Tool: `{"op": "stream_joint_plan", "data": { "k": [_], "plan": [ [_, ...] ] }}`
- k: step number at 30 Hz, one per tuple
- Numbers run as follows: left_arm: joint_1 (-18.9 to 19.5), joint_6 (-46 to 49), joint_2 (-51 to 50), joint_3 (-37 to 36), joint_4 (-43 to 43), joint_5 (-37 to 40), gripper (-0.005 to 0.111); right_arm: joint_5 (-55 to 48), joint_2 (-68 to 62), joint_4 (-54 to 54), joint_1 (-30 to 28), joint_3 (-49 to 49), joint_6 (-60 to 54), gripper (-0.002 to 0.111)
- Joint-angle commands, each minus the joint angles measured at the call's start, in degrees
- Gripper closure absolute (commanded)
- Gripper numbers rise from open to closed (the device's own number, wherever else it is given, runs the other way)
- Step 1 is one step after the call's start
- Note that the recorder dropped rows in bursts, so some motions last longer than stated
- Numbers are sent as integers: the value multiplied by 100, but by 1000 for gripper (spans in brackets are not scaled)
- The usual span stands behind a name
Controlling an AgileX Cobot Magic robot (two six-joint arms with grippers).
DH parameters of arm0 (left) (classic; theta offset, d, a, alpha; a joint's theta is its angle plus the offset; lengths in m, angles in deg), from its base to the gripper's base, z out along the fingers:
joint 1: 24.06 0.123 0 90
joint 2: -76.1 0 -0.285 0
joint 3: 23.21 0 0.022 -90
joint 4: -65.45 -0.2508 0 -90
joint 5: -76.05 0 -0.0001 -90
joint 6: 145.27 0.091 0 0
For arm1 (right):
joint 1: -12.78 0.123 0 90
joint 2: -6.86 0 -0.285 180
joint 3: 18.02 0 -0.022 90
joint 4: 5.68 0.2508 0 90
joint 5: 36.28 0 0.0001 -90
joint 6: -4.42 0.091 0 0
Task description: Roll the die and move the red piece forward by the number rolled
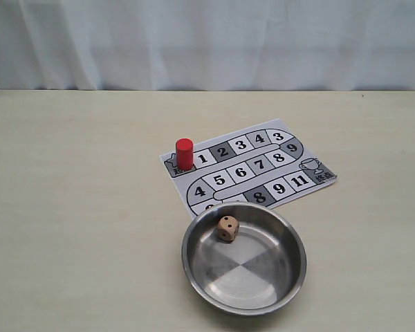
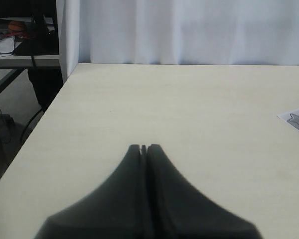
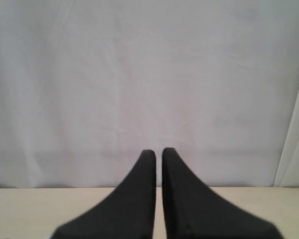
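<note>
1. Red piece (image 1: 185, 153) stands upright on the corner square of the board (image 1: 263, 181), just beside square 1. From your left pincer (image 2: 144, 147) it lies ahead and off to one side, well apart, and that camera's frame cuts it off.
2. Your left pincer is closed. Its fingers press together with only a seam between them and grip nothing. The pale surface (image 1: 76, 207) stretches ahead of it.
3. Your right pincer (image 3: 159, 152) is all but closed, with a thin slit between its fingers and nothing in it. Beyond it are the white curtain (image 3: 139, 74) and a strip of surface.
4. Die (image 1: 227, 227) lies inside the steel bowl (image 1: 257, 278), close to the rim nearest the board. The bowl covers the board's near edge. You cannot tell how the die lies from either pincer.
</note>
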Motion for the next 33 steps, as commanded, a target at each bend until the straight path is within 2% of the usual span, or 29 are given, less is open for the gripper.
{"op": "stream_joint_plan", "data": {
  "k": [1,9,15,20,23,26,31,33],
  "plan": [
    [-5,1,2,-2,-6,-53,107,231,-116,-57,-26,-18,-43,104],
    [-5,1,2,-2,-6,-53,107,310,-333,-35,6,-18,-43,104],
    [-5,1,2,-2,-6,-53,107,163,-1132,-35,6,-18,-43,104],
    [-5,1,2,-2,-6,-53,107,-772,-1834,-21,6,-534,-80,104],
    [-5,1,2,-2,-6,-53,107,-1285,-2249,447,52,-840,-783,104],
    [-5,1,2,-2,-6,-53,107,-1566,-2604,835,436,-987,-1683,100],
    [-5,1,2,-2,-6,-53,107,-1802,-3157,874,1225,-1152,-1737,87],
    [-5,1,2,-2,-6,-53,107,-2094,-3515,874,1616,-1351,-1737,78]
  ]
}}
